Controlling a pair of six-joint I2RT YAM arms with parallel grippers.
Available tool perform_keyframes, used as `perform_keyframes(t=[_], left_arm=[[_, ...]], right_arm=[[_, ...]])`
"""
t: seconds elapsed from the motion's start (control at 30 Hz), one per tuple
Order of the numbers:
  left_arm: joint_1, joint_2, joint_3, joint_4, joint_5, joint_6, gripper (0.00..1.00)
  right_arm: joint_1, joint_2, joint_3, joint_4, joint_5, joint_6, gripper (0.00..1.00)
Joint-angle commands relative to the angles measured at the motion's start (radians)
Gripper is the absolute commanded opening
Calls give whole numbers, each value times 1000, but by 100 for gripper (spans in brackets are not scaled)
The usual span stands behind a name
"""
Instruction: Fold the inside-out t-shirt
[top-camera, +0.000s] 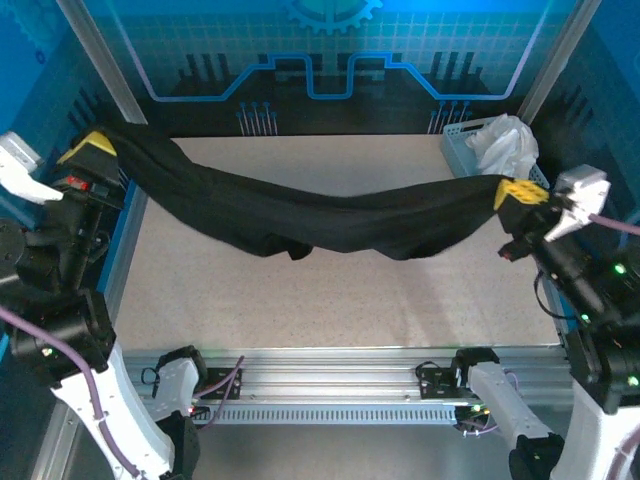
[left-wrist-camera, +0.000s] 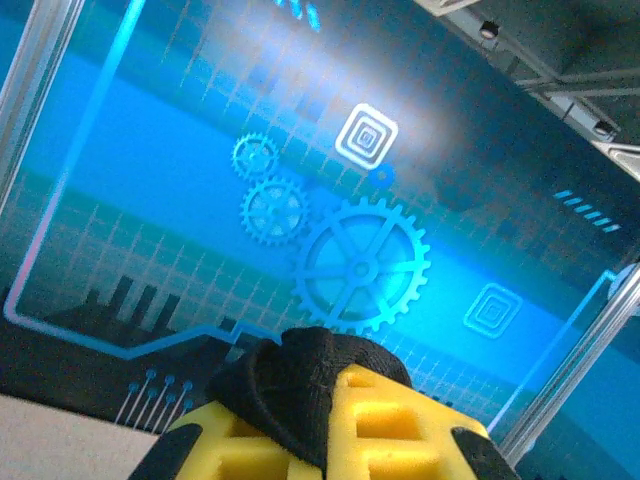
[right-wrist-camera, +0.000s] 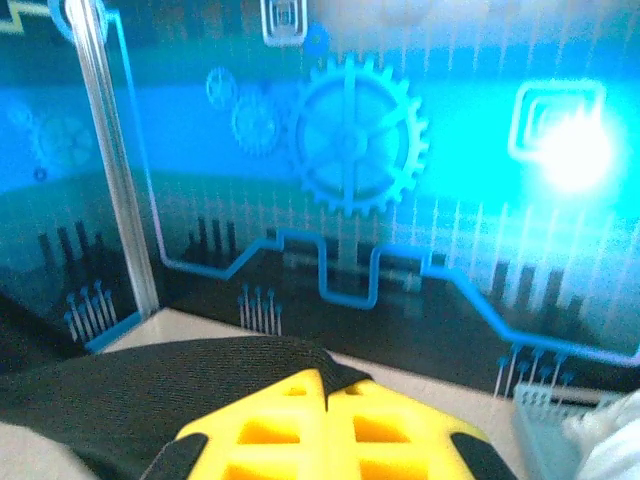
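Note:
The black inside-out t-shirt (top-camera: 300, 215) hangs stretched in a sagging band across the table, lifted off it between both arms. My left gripper (top-camera: 97, 146) at the far left is shut on one end of it. In the left wrist view a bunch of black t-shirt cloth (left-wrist-camera: 290, 385) is pinched between the yellow fingers (left-wrist-camera: 390, 425). My right gripper (top-camera: 518, 192) at the right is shut on the other end. In the right wrist view the t-shirt fabric (right-wrist-camera: 150, 395) runs off to the left from between the closed yellow fingers (right-wrist-camera: 270, 425).
A pale blue basket (top-camera: 462, 150) holding a white cloth (top-camera: 505, 143) stands at the back right corner, just behind my right gripper. The speckled tabletop (top-camera: 330, 300) lies under the shirt. A blue printed backdrop (top-camera: 330, 50) and metal frame posts (top-camera: 100, 60) enclose the workspace.

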Motion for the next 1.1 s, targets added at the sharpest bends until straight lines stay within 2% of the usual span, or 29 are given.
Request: perform_keyframes(t=[0.0,0.07,0.1,0.17,0.23,0.33,0.43,0.57,0.9,1.07], left_arm=[[6,122,-11,-46,-32,20,0],[-17,163,-68,6,-57,24,0],[-53,188,-81,17,-113,54,0],[-140,265,-54,13,-219,118,0],[-207,364,10,14,-279,153,0],[-237,505,165,-12,-301,159,0],[-237,565,320,-33,-283,138,0],[-234,523,432,-48,-278,137,0],[-234,273,425,-50,-307,186,0],[-234,262,557,-94,-311,207,0]], right_arm=[[-13,57,-32,-58,75,-12,0],[-12,104,-79,-4,63,-2,0],[-13,137,-97,26,63,0,0],[-13,208,-116,86,82,-2,0],[-12,300,-97,137,95,-3,0],[-13,425,-17,187,82,6,0],[-12,496,109,160,42,16,0],[-12,452,172,134,57,9,0],[-13,193,204,34,118,-17,0],[-12,150,303,-39,164,-50,0]])
